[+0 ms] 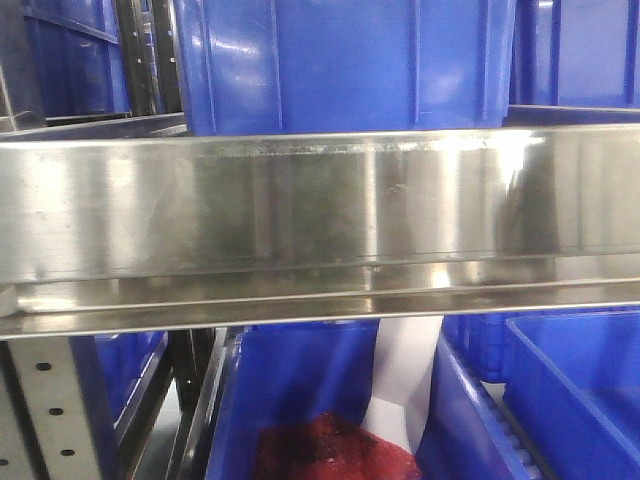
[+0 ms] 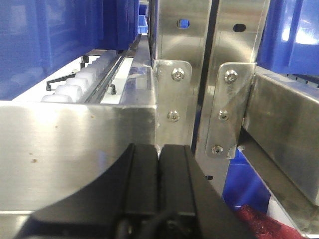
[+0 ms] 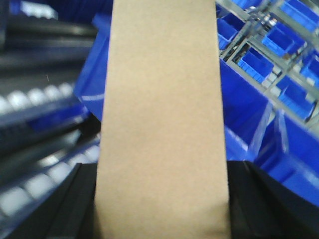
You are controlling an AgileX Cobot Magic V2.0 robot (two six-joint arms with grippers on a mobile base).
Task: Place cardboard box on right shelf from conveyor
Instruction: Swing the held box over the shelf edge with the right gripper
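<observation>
A plain tan cardboard box point(image 3: 162, 74) fills the middle of the right wrist view, standing up between the black fingers point(image 3: 82, 199) of my right gripper point(image 3: 162, 167), which is shut on its two sides. The right shelf point(image 1: 320, 210) shows as a broad shiny steel lip right across the front view. In the left wrist view my left gripper point(image 2: 159, 147) is shut on nothing, close in front of the steel lip point(image 2: 75, 144) and the perforated uprights point(image 2: 182, 50). The conveyor is out of view.
A blue bin point(image 1: 340, 60) sits on the shelf above the lip, and more blue bins point(image 1: 580, 380) lie below. Something red point(image 1: 330, 450) and a white sheet point(image 1: 405, 370) lie under the shelf. White rollers point(image 2: 79, 84) run along the left rack.
</observation>
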